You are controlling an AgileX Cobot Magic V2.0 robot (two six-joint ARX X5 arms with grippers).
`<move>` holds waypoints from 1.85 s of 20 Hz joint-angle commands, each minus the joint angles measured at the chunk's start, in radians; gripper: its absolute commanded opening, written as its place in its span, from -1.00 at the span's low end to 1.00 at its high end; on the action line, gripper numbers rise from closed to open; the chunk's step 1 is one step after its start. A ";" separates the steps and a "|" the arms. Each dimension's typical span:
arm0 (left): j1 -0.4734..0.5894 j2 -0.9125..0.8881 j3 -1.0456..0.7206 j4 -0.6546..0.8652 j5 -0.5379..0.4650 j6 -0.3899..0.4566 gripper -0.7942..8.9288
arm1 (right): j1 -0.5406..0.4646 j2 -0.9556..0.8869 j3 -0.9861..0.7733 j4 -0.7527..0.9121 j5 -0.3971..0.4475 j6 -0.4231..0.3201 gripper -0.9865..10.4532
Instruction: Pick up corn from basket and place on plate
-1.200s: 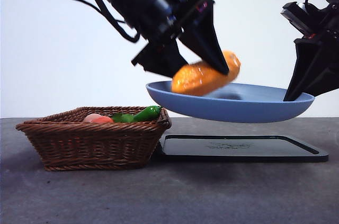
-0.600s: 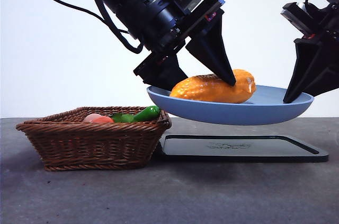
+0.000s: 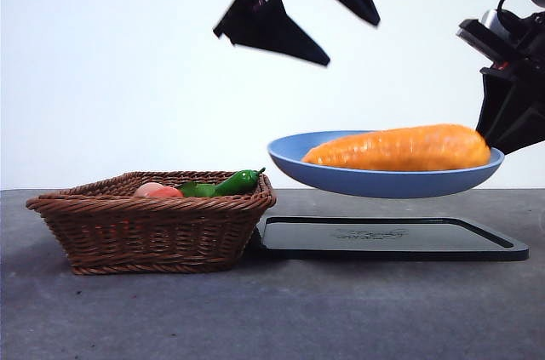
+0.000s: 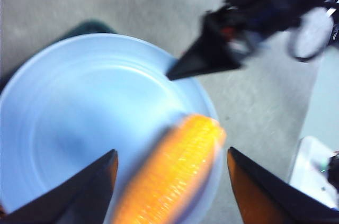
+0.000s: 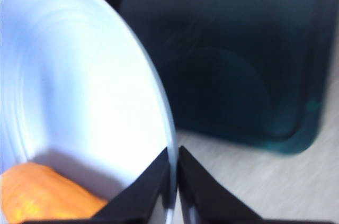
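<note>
The orange-yellow corn (image 3: 400, 149) lies lengthwise in the light-blue plate (image 3: 375, 183), which hangs in the air above the tray. My right gripper (image 3: 502, 134) is shut on the plate's rim at the right; its wrist view shows the jaws (image 5: 173, 152) pinching the rim of the plate (image 5: 79, 75), with the corn (image 5: 42, 192) beside them. High above the plate, my left gripper (image 3: 352, 43) is open and holds nothing. In its wrist view the gripper (image 4: 172, 151) hangs over the corn (image 4: 175, 181) and plate (image 4: 79, 118). The brown wicker basket (image 3: 153, 224) stands at the left.
A green chili (image 3: 234, 181) and a pinkish-red fruit (image 3: 153, 191) lie in the basket. A flat black tray (image 3: 383, 237) lies on the table under the plate, touching the basket's right side; it also shows as the dark tray (image 5: 228, 65) in the right wrist view.
My left gripper let go of the corn and rose well above the plate. The corn now lies flat, nearer the right rim. The plate moved slightly right.
</note>
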 commanded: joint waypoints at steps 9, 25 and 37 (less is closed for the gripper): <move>-0.011 -0.186 0.020 -0.024 0.002 -0.003 -0.14 | -0.045 0.381 0.320 -0.032 -0.002 0.011 -0.83; -0.010 -0.229 0.020 -0.056 0.001 -0.003 -0.14 | -0.047 0.491 0.349 -0.016 -0.005 -0.023 -0.46; 0.023 -0.229 0.020 -0.079 0.000 0.002 -0.14 | -0.010 -0.019 0.346 -0.235 0.003 -0.130 -0.46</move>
